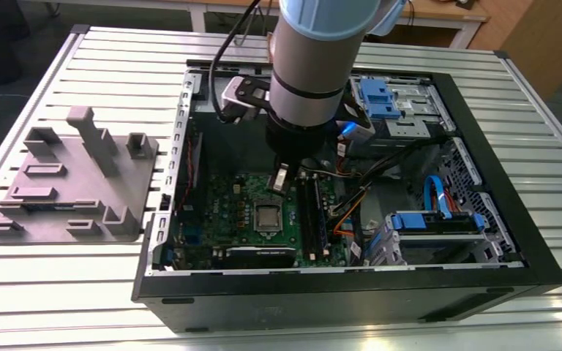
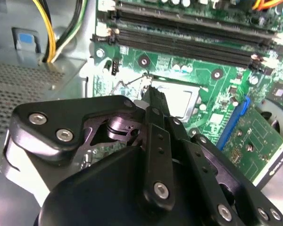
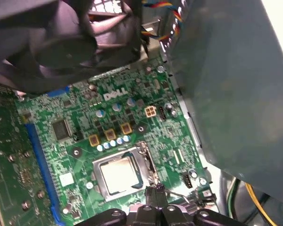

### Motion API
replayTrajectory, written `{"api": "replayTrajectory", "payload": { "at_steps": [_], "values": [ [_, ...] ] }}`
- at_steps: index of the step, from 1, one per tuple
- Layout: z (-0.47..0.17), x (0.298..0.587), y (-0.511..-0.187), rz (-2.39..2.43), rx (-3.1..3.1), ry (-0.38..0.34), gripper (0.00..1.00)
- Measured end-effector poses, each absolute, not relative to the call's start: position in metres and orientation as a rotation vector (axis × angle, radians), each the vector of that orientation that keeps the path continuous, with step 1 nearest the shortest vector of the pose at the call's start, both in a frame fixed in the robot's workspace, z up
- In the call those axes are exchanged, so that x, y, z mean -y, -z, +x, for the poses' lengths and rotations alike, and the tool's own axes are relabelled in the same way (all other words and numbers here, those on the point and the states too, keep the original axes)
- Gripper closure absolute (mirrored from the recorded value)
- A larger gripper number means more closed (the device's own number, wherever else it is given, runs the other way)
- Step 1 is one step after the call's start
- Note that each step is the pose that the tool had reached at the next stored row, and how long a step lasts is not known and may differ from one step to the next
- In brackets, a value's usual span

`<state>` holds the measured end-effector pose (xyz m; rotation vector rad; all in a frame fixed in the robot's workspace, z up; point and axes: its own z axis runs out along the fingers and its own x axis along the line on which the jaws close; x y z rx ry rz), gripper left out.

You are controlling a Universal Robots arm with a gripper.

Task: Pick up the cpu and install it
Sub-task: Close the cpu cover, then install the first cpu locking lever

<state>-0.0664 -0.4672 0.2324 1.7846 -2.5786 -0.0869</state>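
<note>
Pressed together, the jaws sit beside the cpu [image 3: 117,174].

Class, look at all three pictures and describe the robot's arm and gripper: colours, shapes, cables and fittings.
The arm is a thick silver-grey cylinder with a pale blue cap above and a black wrist section below. A black cable loops down beside it. The gripper is matt black, built of flat link bars fastened with silver screws, narrowing to a slim tip.
</note>
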Motion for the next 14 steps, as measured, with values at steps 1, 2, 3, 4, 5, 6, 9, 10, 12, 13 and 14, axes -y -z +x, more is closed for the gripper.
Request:
{"api": "replayTrajectory", "payload": {
  "at_steps": [1,2,3,4,5,6,9,10,12,13,14],
  "values": [
    [-0.0666,0.4674,-0.2324,1.785,2.579,0.087,0.90],
    [-0.0666,0.4673,-0.2324,1.785,2.579,0.087,0.90],
    [-0.0666,0.4673,-0.2324,1.785,2.579,0.087,0.90],
    [-0.0669,0.4674,-0.2324,1.785,2.579,0.087,0.90],
    [-0.0671,0.4674,-0.2324,1.785,2.579,0.087,0.90],
    [-0.0671,0.4674,-0.2324,1.785,2.579,0.087,0.90],
    [-0.0672,0.4674,-0.2324,1.785,2.579,0.087,0.90],
    [-0.0672,0.4674,-0.2324,1.785,2.579,0.087,0.90],
    [-0.0672,0.4674,-0.2324,1.785,2.579,0.087,0.90],
    [-0.0673,0.4674,-0.2324,1.785,2.579,0.087,0.90],
    [-0.0673,0.4674,-0.2324,1.785,2.579,0.087,0.90]
  ]
}}
